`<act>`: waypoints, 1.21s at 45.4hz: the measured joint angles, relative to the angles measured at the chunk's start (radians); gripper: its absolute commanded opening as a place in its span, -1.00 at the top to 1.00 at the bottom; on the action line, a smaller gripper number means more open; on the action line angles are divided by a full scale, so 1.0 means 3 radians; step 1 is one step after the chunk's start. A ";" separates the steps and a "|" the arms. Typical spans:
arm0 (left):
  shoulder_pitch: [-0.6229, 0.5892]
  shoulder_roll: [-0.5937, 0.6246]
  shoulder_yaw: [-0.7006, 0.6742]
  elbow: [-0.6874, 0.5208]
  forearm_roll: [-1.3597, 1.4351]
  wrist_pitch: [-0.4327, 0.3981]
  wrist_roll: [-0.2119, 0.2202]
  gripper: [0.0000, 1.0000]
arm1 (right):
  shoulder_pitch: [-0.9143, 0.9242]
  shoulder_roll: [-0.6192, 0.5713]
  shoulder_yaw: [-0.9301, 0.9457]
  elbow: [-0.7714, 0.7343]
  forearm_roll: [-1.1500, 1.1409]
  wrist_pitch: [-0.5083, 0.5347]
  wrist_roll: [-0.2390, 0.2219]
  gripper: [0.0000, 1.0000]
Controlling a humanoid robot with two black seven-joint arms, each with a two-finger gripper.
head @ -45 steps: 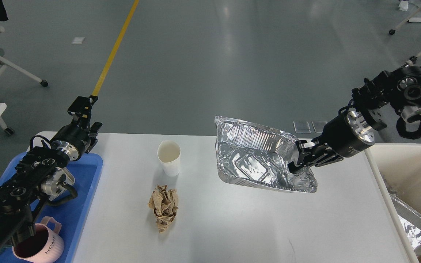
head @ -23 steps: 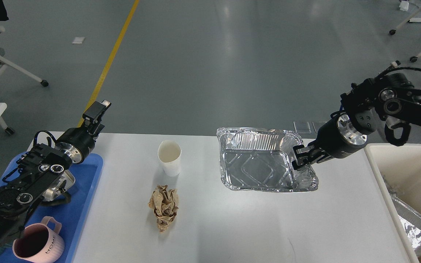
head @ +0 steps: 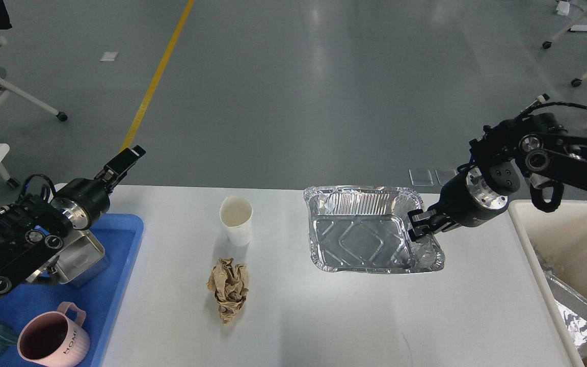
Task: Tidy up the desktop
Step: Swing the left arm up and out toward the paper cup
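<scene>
The right claw pinches the foil tray's near rim, ready for the cream bin beside it. The desktop lies under both. The left claw: cannot tell.

On the desktop, cup behind paper wad, foil tray right.

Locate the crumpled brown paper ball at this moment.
In the head view, the crumpled brown paper ball lies on the desktop, left of centre, just in front of the white paper cup and left of the foil tray.
</scene>
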 measured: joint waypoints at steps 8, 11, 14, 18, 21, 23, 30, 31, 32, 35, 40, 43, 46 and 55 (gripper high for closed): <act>0.0020 0.0359 0.0098 -0.0448 0.0091 -0.0125 -0.0213 -0.89 | -0.0011 0.0013 0.0002 0.0000 0.0000 0.0008 0.0001 1.00; 0.0020 0.0566 0.0189 -0.0667 0.0100 -0.0205 -0.0225 -0.92 | -0.0013 0.0015 0.0002 0.0000 0.0000 0.0011 0.0001 1.00; 0.0019 0.0836 0.0268 -0.0871 0.0105 -0.0318 -0.0233 -0.94 | -0.0013 0.0015 0.0002 -0.0001 0.0000 0.0012 0.0001 1.00; 0.0019 0.1265 0.0322 -0.1151 0.0106 -0.0580 -0.0270 -0.93 | -0.0025 0.0016 0.0002 -0.0001 -0.0001 0.0016 0.0001 1.00; 0.0017 0.1601 0.0305 -0.1350 0.0099 -0.0797 -0.0289 -0.93 | -0.0042 0.0019 0.0002 -0.0002 -0.0006 0.0018 0.0001 1.00; 0.0010 0.1826 0.0271 -0.1495 0.0089 -0.0929 -0.0297 -0.91 | -0.0050 0.0024 0.0002 -0.0002 -0.0008 0.0017 0.0001 1.00; -0.0020 0.2495 0.0095 -0.1899 0.0058 -0.1314 -0.0371 -0.89 | -0.0064 0.0052 0.0001 -0.0010 -0.0031 0.0017 0.0001 1.00; -0.0024 0.2570 0.0060 -0.1925 0.0053 -0.1371 -0.0385 -0.89 | -0.0065 0.0054 0.0000 -0.0014 -0.0036 0.0018 0.0001 1.00; -0.0028 0.2655 0.0012 -0.1949 0.0044 -0.1450 -0.0401 -0.89 | -0.0067 0.0054 -0.0001 -0.0018 -0.0042 0.0018 0.0001 1.00; -0.0032 0.2828 -0.0107 -0.1976 0.0014 -0.1656 -0.0432 -0.90 | -0.0082 0.0056 -0.0001 -0.0029 -0.0061 0.0017 0.0001 1.00; -0.0033 0.3097 -0.0346 -0.1984 -0.0012 -0.2070 -0.0508 -0.90 | -0.0101 0.0061 -0.0001 -0.0034 -0.0073 0.0017 0.0001 1.00; -0.0035 0.3286 -0.0549 -0.1985 -0.0016 -0.2450 -0.0620 -0.90 | -0.0105 0.0061 -0.0001 -0.0035 -0.0093 0.0017 0.0001 1.00; -0.0039 0.3374 -0.0695 -0.1983 -0.0018 -0.2732 -0.0686 -0.90 | -0.0108 0.0062 0.0000 -0.0036 -0.0109 0.0018 0.0001 1.00; -0.0189 0.3436 -0.1145 -0.1975 -0.0015 -0.3308 -0.0726 -0.91 | -0.0109 0.0062 0.0002 -0.0036 -0.0118 0.0018 0.0001 1.00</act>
